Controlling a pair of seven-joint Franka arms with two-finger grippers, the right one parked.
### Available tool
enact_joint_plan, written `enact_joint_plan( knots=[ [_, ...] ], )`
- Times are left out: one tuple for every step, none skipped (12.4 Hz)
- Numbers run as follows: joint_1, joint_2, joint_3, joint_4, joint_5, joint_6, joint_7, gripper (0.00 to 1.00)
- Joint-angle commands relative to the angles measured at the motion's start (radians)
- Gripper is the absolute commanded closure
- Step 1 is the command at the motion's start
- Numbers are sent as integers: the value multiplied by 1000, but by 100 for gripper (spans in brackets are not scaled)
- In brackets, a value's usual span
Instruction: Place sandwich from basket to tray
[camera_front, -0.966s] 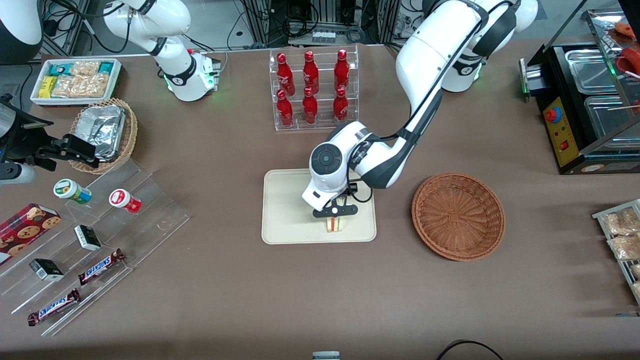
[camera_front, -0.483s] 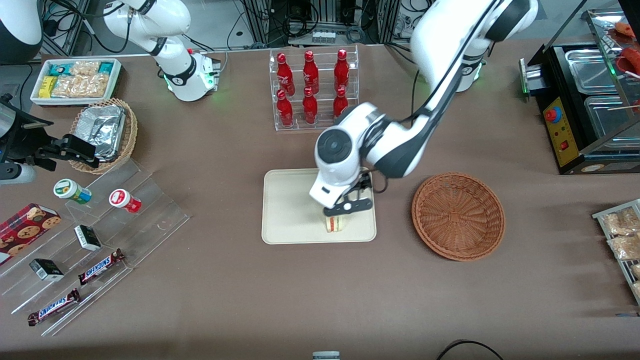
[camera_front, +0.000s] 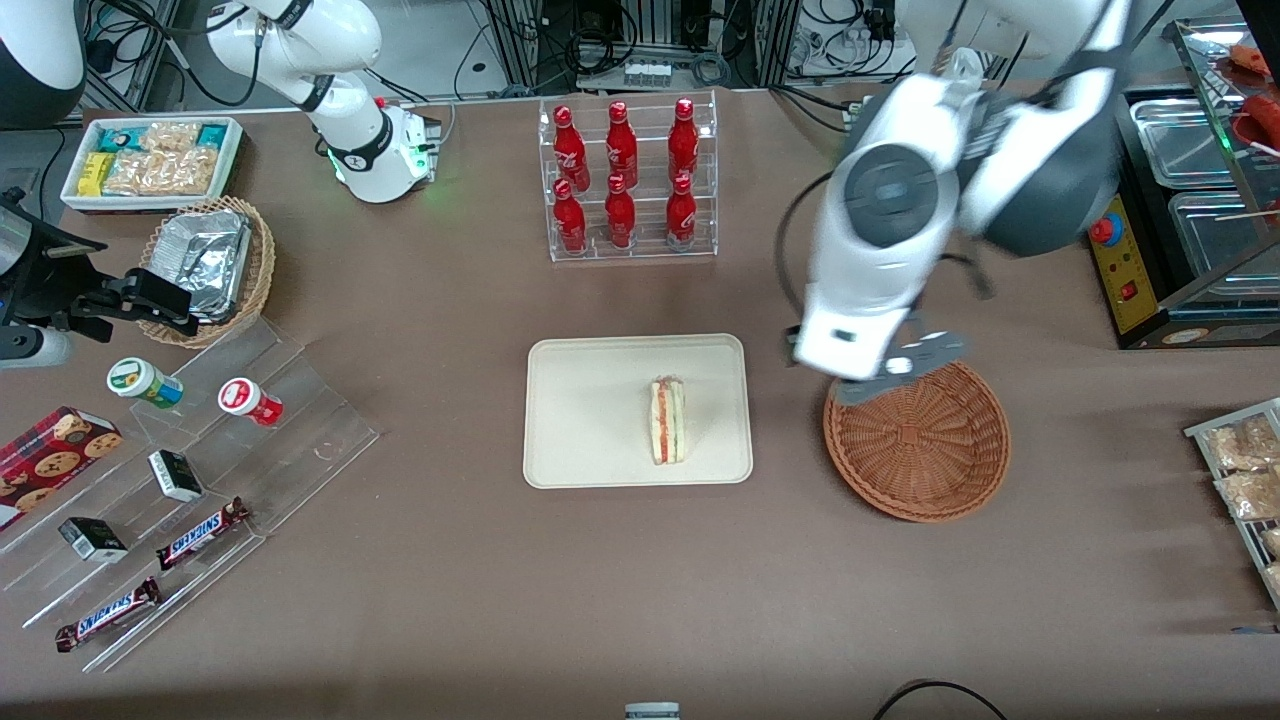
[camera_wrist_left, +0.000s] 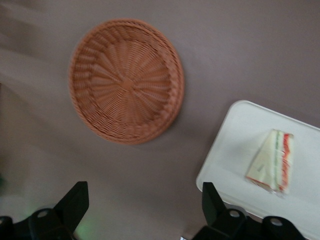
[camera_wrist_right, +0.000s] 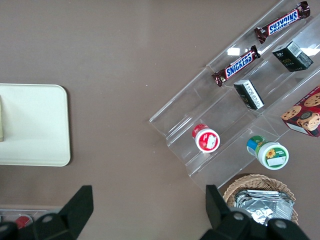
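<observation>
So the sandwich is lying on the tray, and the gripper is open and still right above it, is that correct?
Not quite. The sandwich does lie on the tray and the gripper is open, but it is not above the sandwich: the front view shows it raised over the rim of the basket, beside the tray.

Sandwich (camera_front: 668, 420) lies on the tray (camera_front: 590, 400), in the part toward the basket (camera_front: 917, 445). Basket stands beside the tray, apart from it, toward the working arm's end of the table. Gripper (camera_front: 900, 365) hangs above the basket's rim that is farther from the front camera, fingers (camera_wrist_left: 75, 202) spread wide. A rack with 6 bottles (camera_front: 625, 175) stands farther from the front camera than the tray.
</observation>
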Motion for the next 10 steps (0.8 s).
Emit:
enact_joint_plan(
  knots=[
    [130, -128, -13, -97, 7, -49, 155, 0],
    [179, -157, -13, -95, 2, -74, 229, 0],
    [242, -191, -13, -97, -11, -91, 319, 0],
    [279, -209, -13, -97, -19, -101, 387, 0],
    [319, -231, -13, -100, -43, -112, 453, 0],
    [368, -260, -13, -118, -73, -123, 528, 0],
    [406, -324, -13, -175, -111, -108, 600, 0],
    [448, -373, -12, -221, -163, -89, 654, 0],
    [480, -419, -12, -267, -188, -85, 704, 0],
    [483, -430, -9, -276, -189, -85, 737, 0]
  ],
)
